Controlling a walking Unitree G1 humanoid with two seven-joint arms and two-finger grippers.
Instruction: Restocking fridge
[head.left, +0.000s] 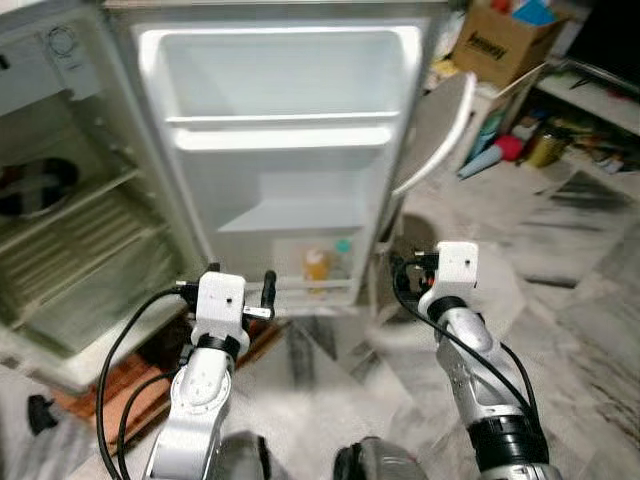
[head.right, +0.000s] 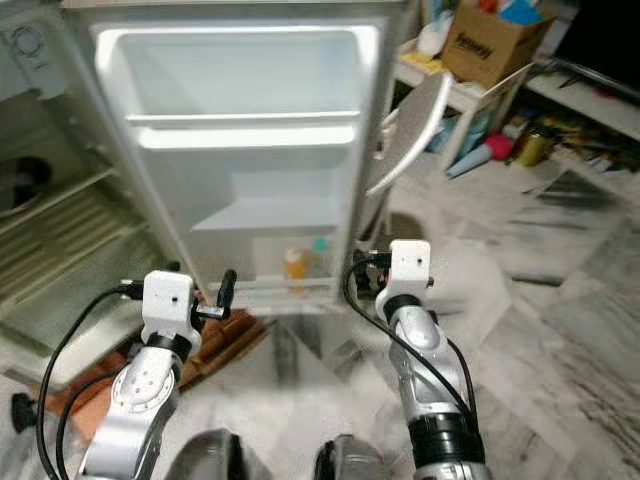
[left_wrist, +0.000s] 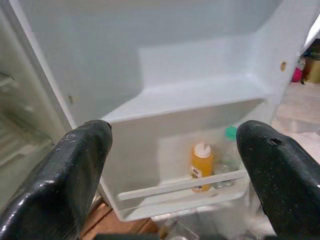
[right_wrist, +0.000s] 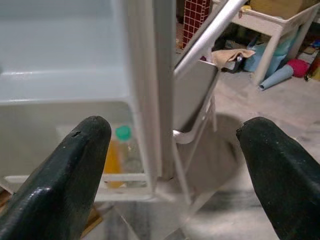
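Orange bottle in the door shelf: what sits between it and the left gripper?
Only the shelf's white rail crosses before the orange bottle; the open left gripper faces it, seen in the left wrist view.

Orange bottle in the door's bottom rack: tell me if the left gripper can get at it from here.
Probably yes: the left gripper is open and faces the orange bottle; only the rack's front rail crosses it low down.

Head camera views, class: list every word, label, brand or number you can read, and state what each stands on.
Cardboard box: dark brand lettering on its side, too blurred to read.
Orange bottle in the fridge door's bottom shelf: a small label, too small to read.
Thermostat dial inside the fridge: markings unreadable.
Nothing else legible.
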